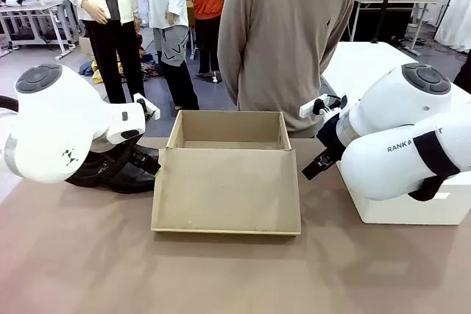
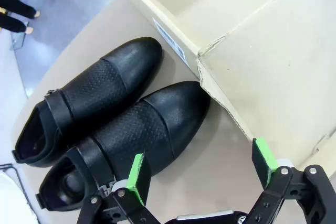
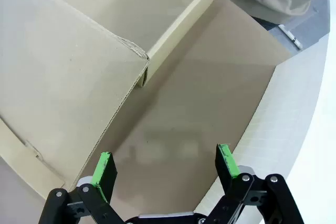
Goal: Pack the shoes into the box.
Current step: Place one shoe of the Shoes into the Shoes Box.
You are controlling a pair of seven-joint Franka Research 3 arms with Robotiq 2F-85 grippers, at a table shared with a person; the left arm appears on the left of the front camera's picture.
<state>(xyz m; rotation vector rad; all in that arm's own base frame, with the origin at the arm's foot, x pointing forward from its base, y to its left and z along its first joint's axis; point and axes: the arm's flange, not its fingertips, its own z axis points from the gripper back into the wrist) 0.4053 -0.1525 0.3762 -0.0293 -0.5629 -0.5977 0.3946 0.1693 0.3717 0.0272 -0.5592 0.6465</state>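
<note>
Finds the shoes [image 1: 118,170] side by side on the tabletop [image 1: 221,270] at centre left of the front view, just beside the left wall of the box [image 1: 229,113], toes pointing toward it. Cannot tell from the left wrist view whether the nearer toe touches the cardboard corner or merely sits against it. Records both shoes outside the box, nothing packed yet. Notes the box at frame centre, lid [image 1: 227,189] folded out flat toward the near edge, interior bare cardboard, unobstructed; judged so laid to leave a clear drop-in from above. Sees the left fingers [image 2: 137,179] spread wide at the bottom of the left wrist view, gripping nothing, one pad over the flank of the nearer shoe, the other over the lid's edge; judged a pre-grasp stance, opened to straddle the shoe. Sees the right fingers [image 3: 227,162] likewise spread and empty, low in the right wrist view, over the tabletop strip between the box's right side and the white box [image 1: 412,211]; judged parked clear of the opening. Observes a person [image 1: 287,42] at upper centre, behind the box, arms held back, taking no part.
</note>
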